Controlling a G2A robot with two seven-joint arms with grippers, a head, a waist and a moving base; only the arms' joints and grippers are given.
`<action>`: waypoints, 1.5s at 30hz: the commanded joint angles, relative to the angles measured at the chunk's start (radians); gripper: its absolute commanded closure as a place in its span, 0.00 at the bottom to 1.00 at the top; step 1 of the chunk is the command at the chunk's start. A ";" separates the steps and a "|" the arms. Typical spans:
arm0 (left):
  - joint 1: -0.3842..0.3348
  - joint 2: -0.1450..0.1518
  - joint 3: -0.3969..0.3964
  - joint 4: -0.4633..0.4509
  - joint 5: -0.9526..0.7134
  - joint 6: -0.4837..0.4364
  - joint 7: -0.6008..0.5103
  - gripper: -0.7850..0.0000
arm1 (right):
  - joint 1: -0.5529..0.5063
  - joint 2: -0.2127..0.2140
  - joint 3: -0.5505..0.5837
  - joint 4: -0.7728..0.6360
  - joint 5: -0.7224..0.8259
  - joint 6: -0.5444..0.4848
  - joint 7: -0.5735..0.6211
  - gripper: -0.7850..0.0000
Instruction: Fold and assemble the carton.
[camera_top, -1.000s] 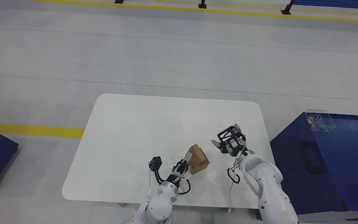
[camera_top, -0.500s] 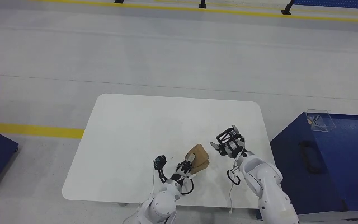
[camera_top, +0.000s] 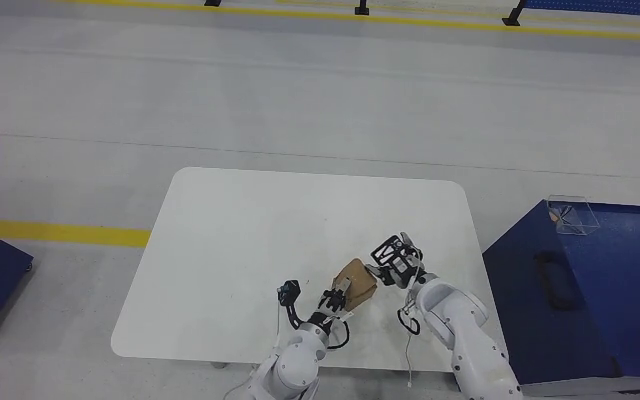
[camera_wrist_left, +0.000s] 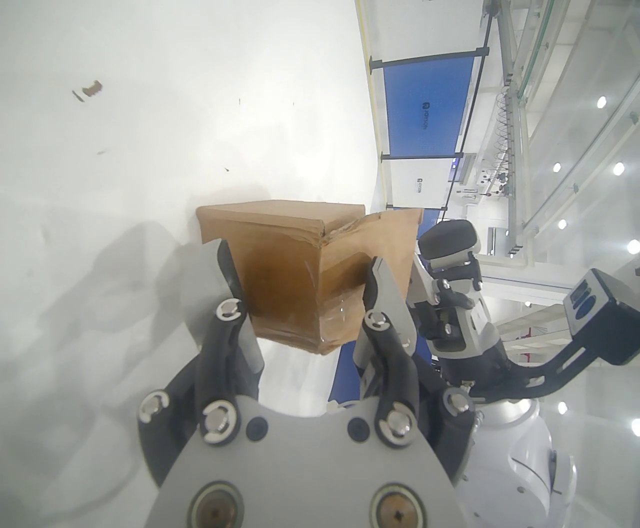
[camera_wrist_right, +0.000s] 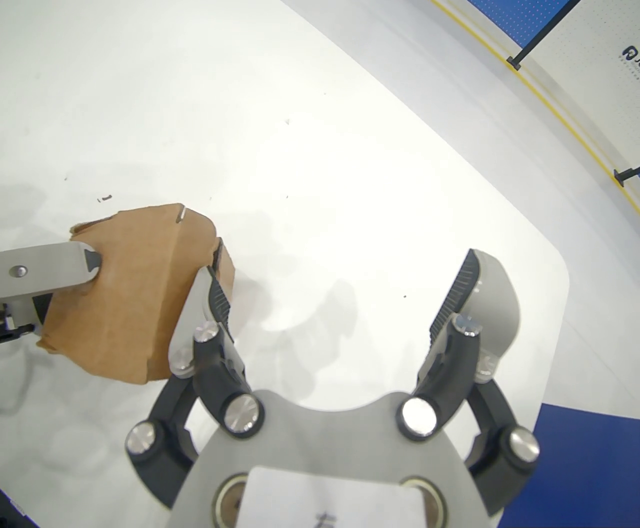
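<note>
My left gripper (camera_wrist_left: 300, 272) was clamped on the brown carton (camera_wrist_left: 280, 240), one finger on each of two adjoining sides, with the creased corner between them pointing back at my wrist. My right gripper (camera_wrist_right: 344, 267) gaped wide and held nothing. The carton sat just outside one of its fingers; I could not tell if they touched. The white table (camera_wrist_right: 300, 125) spread beyond both sets of fingertips.

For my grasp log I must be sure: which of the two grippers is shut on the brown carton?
The left gripper: it clamps the carton from both sides. The right gripper stands open close beside the carton, holding nothing.
</note>
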 joint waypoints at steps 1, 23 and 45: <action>0.000 0.000 0.001 0.002 -0.001 -0.002 0.003 0.44 | 0.007 0.001 -0.003 0.009 0.008 -0.007 0.004 0.00; -0.030 -0.007 0.021 0.049 -0.011 0.031 0.025 0.43 | 0.062 0.005 -0.035 0.077 0.039 0.002 0.048 0.00; -0.020 -0.003 0.012 0.040 -0.012 0.024 0.029 0.43 | 0.079 0.011 -0.060 0.085 0.072 0.015 0.067 0.00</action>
